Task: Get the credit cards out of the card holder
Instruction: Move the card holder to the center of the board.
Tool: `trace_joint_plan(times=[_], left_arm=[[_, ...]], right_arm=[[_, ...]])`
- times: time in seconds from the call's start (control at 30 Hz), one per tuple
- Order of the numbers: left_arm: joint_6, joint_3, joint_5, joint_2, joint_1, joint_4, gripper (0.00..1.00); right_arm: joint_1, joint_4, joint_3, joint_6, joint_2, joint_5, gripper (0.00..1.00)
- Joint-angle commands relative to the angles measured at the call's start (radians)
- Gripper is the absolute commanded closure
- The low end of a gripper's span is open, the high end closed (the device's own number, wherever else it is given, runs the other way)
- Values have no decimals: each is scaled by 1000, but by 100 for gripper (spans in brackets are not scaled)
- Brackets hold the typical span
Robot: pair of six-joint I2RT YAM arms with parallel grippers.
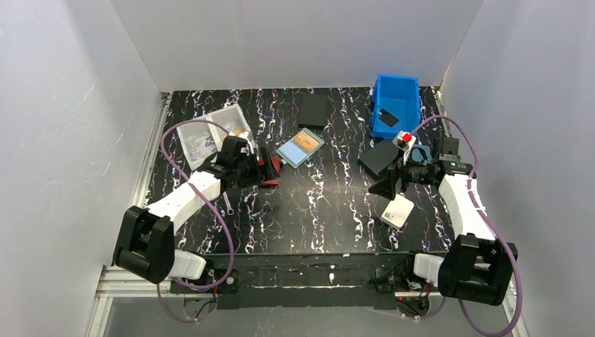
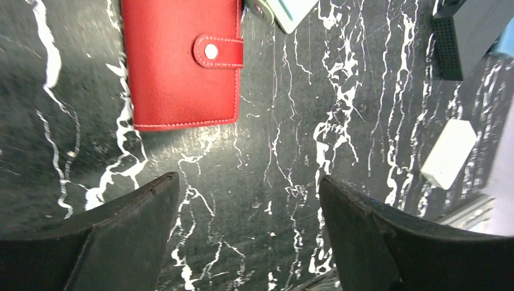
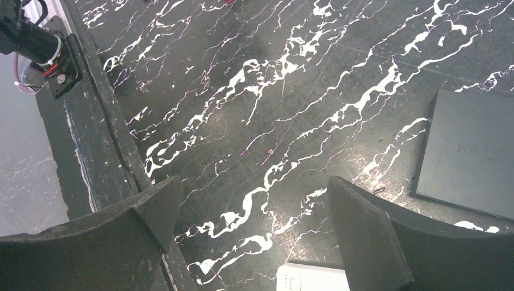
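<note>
Your left gripper (image 2: 248,182): jaws spread, empty, poised just short of card holder (image 2: 182,63), likely lining up on snap tab (image 2: 212,51). Holder closed, cards hidden. Right gripper (image 3: 251,185) spread, empty, waiting well apart.

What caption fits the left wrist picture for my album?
Open left gripper hovers near the snapped-shut red card holder on the marbled black table.

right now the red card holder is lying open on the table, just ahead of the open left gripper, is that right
No. The card holder is closed, its snap tab fastened across the edge, as the left wrist view shows. The rest holds: it lies on the table, just ahead of the open left gripper.
</note>
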Motion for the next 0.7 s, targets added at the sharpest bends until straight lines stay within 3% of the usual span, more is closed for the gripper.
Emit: trace_joint_plan(times=[0.0, 0.4, 0.47, 0.67], left_arm=[[218, 117, -75, 32, 7, -223, 16], [315, 284, 40, 237, 25, -284, 14], [311, 292, 61, 261, 36, -281, 3], [312, 302, 91, 293, 60, -275, 3]], right_arm=[[-2, 7, -9, -9, -3, -25, 2], [-2, 7, -12, -13, -6, -16, 2], [-3, 5, -13, -13, -7, -17, 2], [-3, 1, -13, -14, -11, -25, 2]])
